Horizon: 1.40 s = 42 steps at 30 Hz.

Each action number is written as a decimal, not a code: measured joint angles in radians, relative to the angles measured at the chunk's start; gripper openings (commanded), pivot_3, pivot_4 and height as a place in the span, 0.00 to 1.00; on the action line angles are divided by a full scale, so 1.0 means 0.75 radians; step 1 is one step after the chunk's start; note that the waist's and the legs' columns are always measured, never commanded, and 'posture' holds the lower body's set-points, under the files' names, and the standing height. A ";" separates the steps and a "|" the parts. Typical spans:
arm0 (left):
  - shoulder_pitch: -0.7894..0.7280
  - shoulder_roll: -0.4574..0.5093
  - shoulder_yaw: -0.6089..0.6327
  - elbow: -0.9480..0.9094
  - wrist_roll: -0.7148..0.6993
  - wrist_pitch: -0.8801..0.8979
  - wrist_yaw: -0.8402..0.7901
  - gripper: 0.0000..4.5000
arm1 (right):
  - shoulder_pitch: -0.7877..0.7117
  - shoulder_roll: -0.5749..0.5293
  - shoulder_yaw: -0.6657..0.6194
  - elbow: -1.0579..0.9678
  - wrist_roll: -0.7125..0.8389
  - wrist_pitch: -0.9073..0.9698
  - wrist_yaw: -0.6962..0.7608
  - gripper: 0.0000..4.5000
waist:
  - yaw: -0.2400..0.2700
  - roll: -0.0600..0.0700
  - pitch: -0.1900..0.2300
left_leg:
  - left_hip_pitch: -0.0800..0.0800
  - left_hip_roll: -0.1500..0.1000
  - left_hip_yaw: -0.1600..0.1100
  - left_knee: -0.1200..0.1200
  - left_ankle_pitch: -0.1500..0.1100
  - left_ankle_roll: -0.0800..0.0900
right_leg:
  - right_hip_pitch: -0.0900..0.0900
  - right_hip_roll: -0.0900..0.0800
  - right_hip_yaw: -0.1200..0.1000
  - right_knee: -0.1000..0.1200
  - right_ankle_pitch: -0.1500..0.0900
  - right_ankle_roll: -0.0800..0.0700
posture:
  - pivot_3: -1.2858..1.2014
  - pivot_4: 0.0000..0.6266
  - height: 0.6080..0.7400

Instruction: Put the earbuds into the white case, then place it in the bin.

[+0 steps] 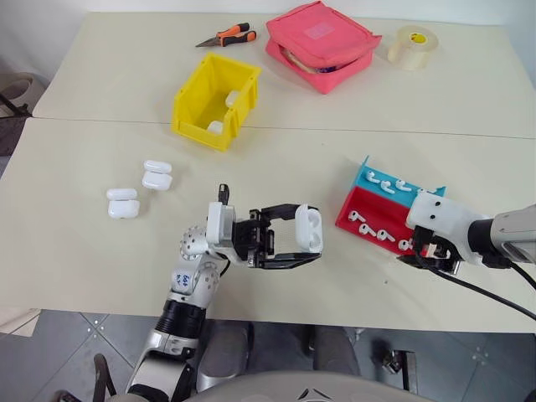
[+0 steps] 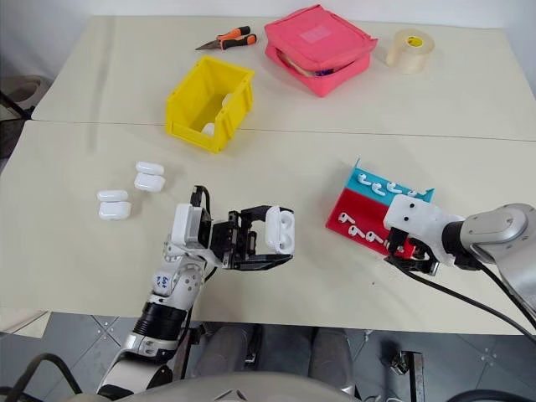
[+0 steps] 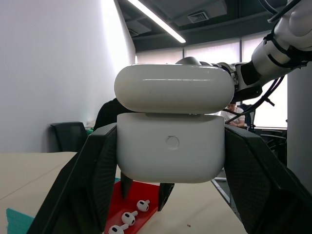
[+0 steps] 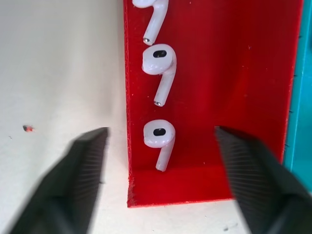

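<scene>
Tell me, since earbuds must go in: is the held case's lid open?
Open. The white case in the left gripper has its lid lifted, a gap showing above the body.

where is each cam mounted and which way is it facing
Left and right eye views: on the head, looking forward and down over the table; both arms show.
Left wrist view: on the left wrist, looking along the left gripper, shut on the white case.
Right wrist view: on the right wrist, looking down between the right gripper fingers, apart, at an earbud in the red tray.
Shared: both wrist views and the head views show the red tray.
</scene>
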 measured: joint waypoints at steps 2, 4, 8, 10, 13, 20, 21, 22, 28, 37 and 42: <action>-0.001 0.000 -0.001 0.000 -0.002 0.003 0.000 0.62 | 0.002 0.003 0.017 0.000 -0.017 -0.007 0.000 0.64 | 0.000 0.000 0.000 | 0.000 0.000 0.000 0.000 0.000 0.000 | 0.000 0.000 0.000 0.000 0.000 0.000 | 0.52 0.24 1.00; -0.001 0.000 -0.001 0.000 -0.003 0.010 0.000 0.62 | 0.004 0.006 0.026 0.000 -0.020 -0.015 0.001 0.64 | -0.001 0.000 0.000 | 0.000 0.000 0.000 0.000 0.000 0.000 | 0.000 0.000 0.000 0.000 0.000 0.000 | 0.52 0.24 1.00; -0.001 0.000 -0.001 0.000 -0.003 0.017 0.000 0.62 | 0.004 0.007 0.027 -0.001 -0.038 -0.018 0.002 0.64 | -0.001 0.000 0.000 | 0.000 0.000 0.000 0.000 0.000 0.000 | 0.000 0.000 0.000 0.000 0.000 0.000 | 0.52 0.24 1.00; -0.001 0.000 -0.001 0.000 -0.004 0.023 0.000 0.62 | 0.004 0.007 0.027 -0.001 -0.046 -0.019 0.005 0.64 | -0.001 0.000 0.000 | 0.000 0.000 0.000 0.000 0.000 0.000 | 0.000 0.000 0.000 0.000 0.000 0.000 | 0.52 0.24 1.00; -0.001 -0.001 -0.001 0.000 -0.004 0.026 0.001 0.62 | 0.004 0.012 0.029 -0.001 -0.054 -0.020 0.010 0.60 | -0.001 0.000 0.000 | 0.000 0.000 0.000 0.000 0.000 0.000 | 0.000 0.000 0.000 0.000 0.000 0.000 | 0.52 0.24 1.00; -0.002 -0.001 -0.001 -0.001 -0.004 0.033 0.008 0.62 | -0.002 0.041 0.046 -0.009 -0.069 -0.019 0.026 0.28 | -0.002 0.000 0.000 | 0.000 0.000 0.000 0.000 0.000 0.000 | 0.000 0.000 0.000 0.000 0.000 0.000 | 0.52 0.24 1.00; -0.002 -0.001 -0.001 -0.001 -0.004 0.035 0.010 0.62 | -0.006 0.045 0.049 -0.009 -0.071 -0.019 0.026 0.28 | -0.003 0.000 0.000 | 0.000 0.000 0.000 0.000 0.000 0.000 | 0.000 0.000 0.000 0.000 0.000 0.000 | 0.52 0.24 1.00; -0.002 -0.001 -0.001 -0.002 -0.004 0.038 0.011 0.62 | -0.008 0.048 0.050 -0.009 -0.072 -0.018 0.026 0.28 | -0.003 0.000 0.000 | 0.000 0.000 0.000 0.000 0.000 0.000 | 0.000 0.000 0.000 0.000 0.000 0.000 | 0.52 0.24 1.00; -0.002 0.002 0.000 -0.011 -0.004 0.047 0.015 0.62 | -0.016 0.052 0.059 -0.009 -0.090 -0.019 0.032 0.28 | -0.006 0.000 0.000 | 0.000 0.000 0.000 0.000 0.000 0.000 | 0.000 0.000 0.000 0.000 0.000 0.000 | 0.52 0.24 1.00; -0.002 0.012 0.000 -0.017 -0.006 0.059 0.019 0.62 | -0.009 0.053 0.060 -0.010 -0.119 -0.042 0.050 0.20 | -0.006 0.000 0.000 | 0.000 0.000 0.000 0.000 0.000 0.000 | 0.000 0.000 0.000 0.000 0.000 0.000 | 0.52 0.24 1.00; -0.006 0.013 0.000 -0.017 -0.007 0.068 0.019 0.62 | -0.004 0.053 0.060 -0.014 -0.125 -0.054 0.060 0.20 | -0.007 0.000 0.000 | 0.000 0.000 0.000 0.000 0.000 0.000 | 0.000 0.000 0.000 0.000 0.000 0.000 | 0.52 0.24 1.00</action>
